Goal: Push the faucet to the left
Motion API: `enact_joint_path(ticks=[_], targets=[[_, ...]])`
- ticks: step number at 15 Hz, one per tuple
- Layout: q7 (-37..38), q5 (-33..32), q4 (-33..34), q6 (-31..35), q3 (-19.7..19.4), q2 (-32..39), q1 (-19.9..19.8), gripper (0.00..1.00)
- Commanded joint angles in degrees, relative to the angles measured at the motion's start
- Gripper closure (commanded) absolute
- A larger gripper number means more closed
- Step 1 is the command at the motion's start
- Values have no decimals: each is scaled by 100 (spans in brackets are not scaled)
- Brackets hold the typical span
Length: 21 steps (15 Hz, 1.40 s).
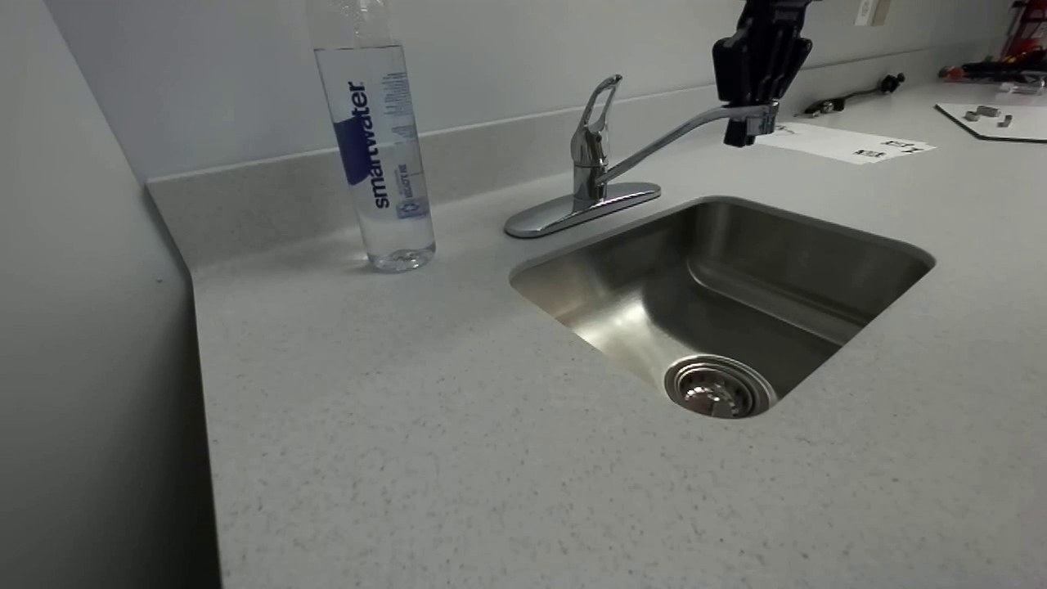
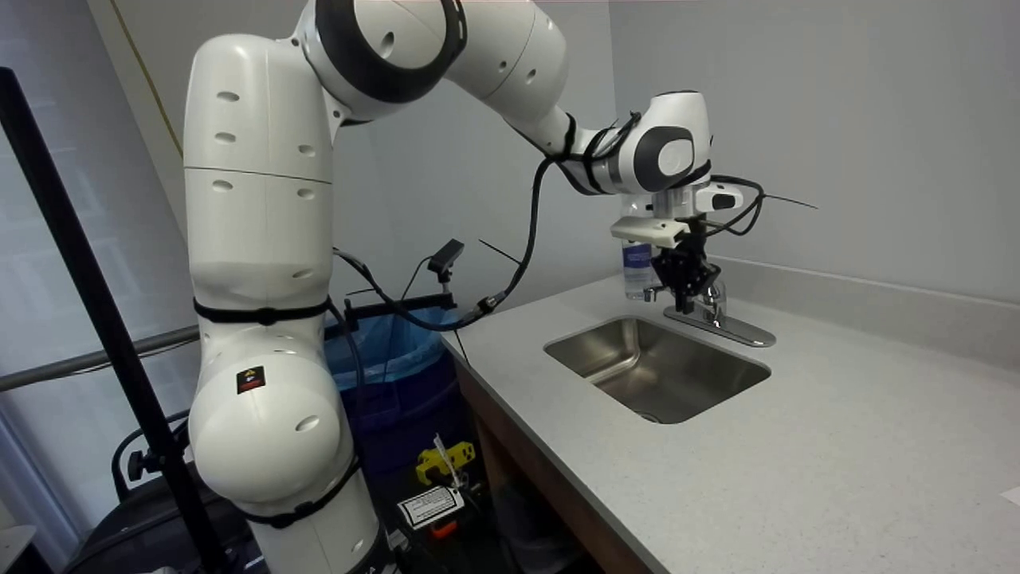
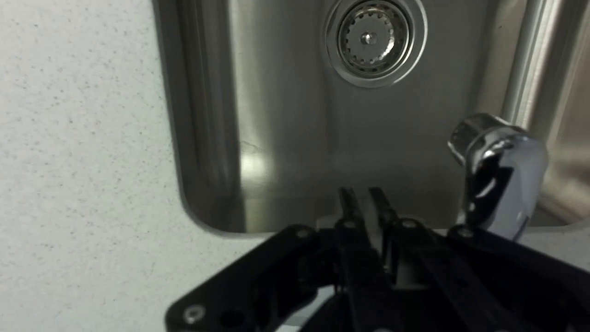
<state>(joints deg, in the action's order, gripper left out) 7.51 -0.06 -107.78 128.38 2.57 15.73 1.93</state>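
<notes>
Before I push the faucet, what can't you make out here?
Fingers: dark, blurred in the wrist view; whether they meet is unclear.
Faucet: mid-spout hidden behind the fingers in an exterior view.
Water bottle: top cut off by the upper edge in an exterior view.
Paper: print too small to read in an exterior view.

In an exterior view the top of the water bottle (image 1: 370,135) is cut off, and the finest print on its label (image 1: 383,155) is too small for us to read. In an exterior view the jaws hide part of the faucet (image 2: 715,303). In the wrist view we see them blurred, covering the rear of the spout (image 3: 516,175); the sink (image 3: 200,101) runs past the top and right edges. Whether jaws and spout touch, we cannot tell.
</notes>
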Motion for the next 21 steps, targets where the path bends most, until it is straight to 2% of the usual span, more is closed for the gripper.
enact_joint_path(ticks=[1, 14, 21], targets=[[-41, 280, -467, 534, 73, -310, 78, 100], [-319, 976, -1909, 1989, 451, -1294, 251, 100], [-723, 1396, -2218, 2587, 682, -1549, 466, 100]])
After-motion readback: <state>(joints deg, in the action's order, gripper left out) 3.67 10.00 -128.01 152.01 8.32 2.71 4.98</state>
